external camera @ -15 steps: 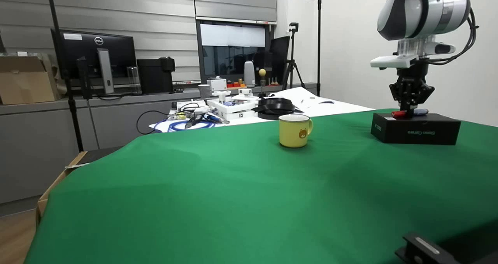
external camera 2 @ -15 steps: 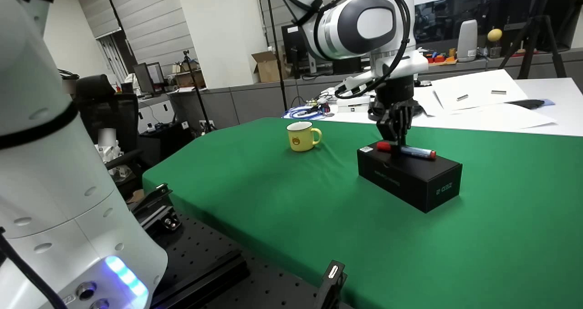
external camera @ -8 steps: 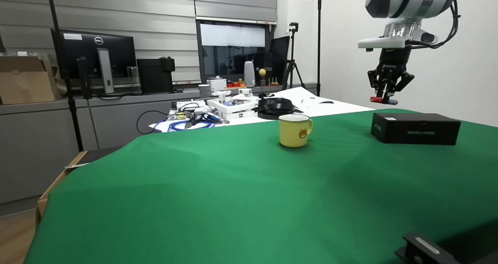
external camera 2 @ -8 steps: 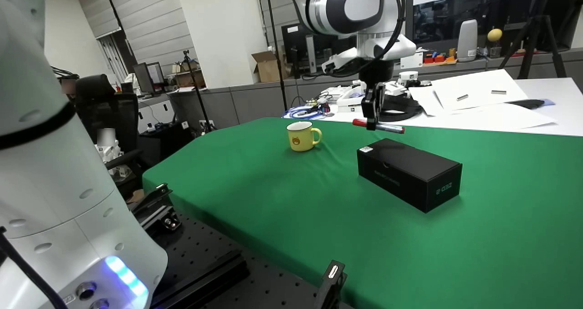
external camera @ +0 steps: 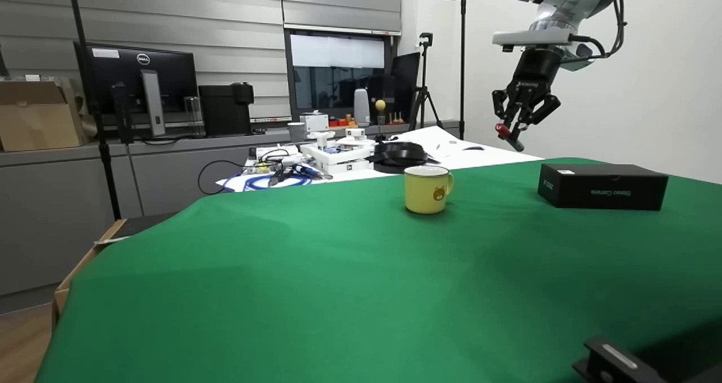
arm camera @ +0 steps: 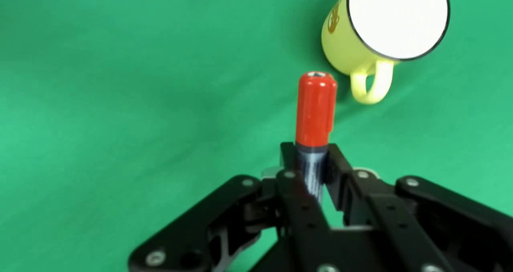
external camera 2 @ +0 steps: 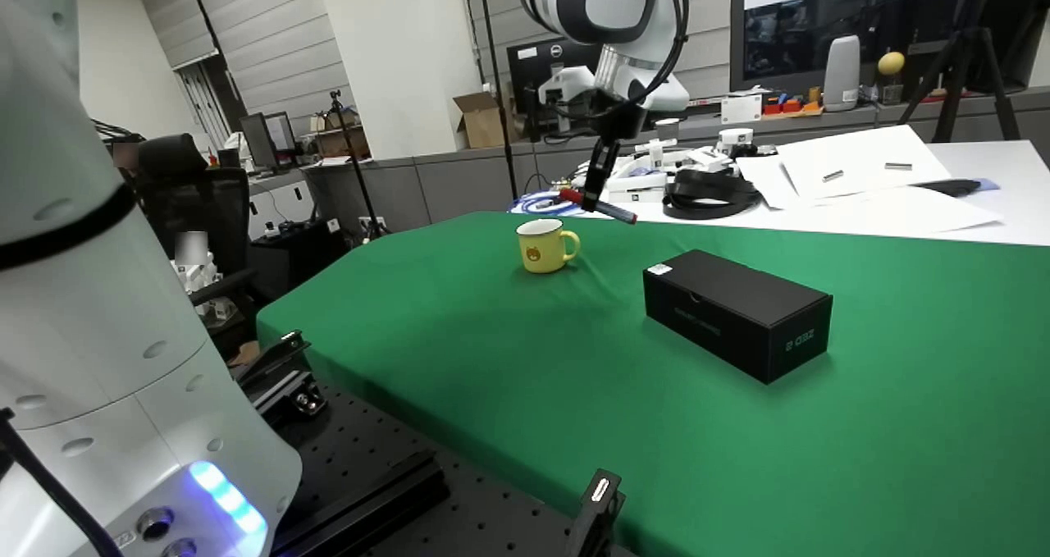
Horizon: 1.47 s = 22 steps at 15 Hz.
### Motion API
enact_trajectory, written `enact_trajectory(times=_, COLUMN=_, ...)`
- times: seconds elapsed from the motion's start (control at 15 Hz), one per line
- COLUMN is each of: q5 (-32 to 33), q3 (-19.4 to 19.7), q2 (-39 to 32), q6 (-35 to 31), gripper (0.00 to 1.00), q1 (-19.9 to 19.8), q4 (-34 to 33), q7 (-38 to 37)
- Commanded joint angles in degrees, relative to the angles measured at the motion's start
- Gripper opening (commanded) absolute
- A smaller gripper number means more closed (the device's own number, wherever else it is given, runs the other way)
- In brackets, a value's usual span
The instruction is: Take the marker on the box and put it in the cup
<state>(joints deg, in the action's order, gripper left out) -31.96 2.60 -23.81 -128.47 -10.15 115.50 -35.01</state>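
Observation:
My gripper point(external camera: 511, 135) is shut on the marker point(external camera: 502, 130) and holds it in the air between the box and the cup, tilted with its red end higher. In an exterior view, the gripper point(external camera 2: 592, 204) grips the marker point(external camera 2: 615, 212) behind and above the cup's handle side. In the wrist view, the fingers point(arm camera: 312, 162) clamp the marker point(arm camera: 316, 107) just below its red cap. The yellow cup point(external camera: 426, 194) stands upright on the green cloth in both exterior views point(external camera 2: 537, 253). It also shows in the wrist view point(arm camera: 344, 43), beyond the cap. The black box point(external camera: 606, 194) has nothing on it point(external camera 2: 734, 294).
A green cloth point(external camera 2: 492, 360) covers the table. Behind it, a white table point(external camera 2: 976, 204) holds papers, a black strap coil point(external camera 2: 709, 196), white parts and blue cables point(external camera: 265, 183). Black clamps point(external camera 2: 597, 508) stand at the cloth's near edge.
The gripper has lifted the marker off the box and carried it up and across toward the cup. The gripper and marker have tilted. Cup and box have not moved.

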Motion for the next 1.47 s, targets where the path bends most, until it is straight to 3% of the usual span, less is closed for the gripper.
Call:
enact_trajectory(times=0.0, q5=-3.6, q3=-0.5, q2=-0.7, q6=8.5, gripper=0.05, q1=0.3, q4=-4.4, q7=3.4)
enact_trajectory(times=0.47, q5=-6.7, q3=-0.3, q2=-4.0, q6=18.9, gripper=0.05, q1=3.8, q4=-10.3, q7=2.2)
enact_trajectory(times=0.53, q5=-6.7, q3=0.5, q2=-2.0, q6=16.5, gripper=0.21, q1=3.9, q4=-7.3, q7=3.6)
enact_trajectory(times=1.4, q5=-6.7, q3=0.5, q2=-3.8, q6=17.6, gripper=0.21, q1=4.6, q4=-9.0, q7=3.6)
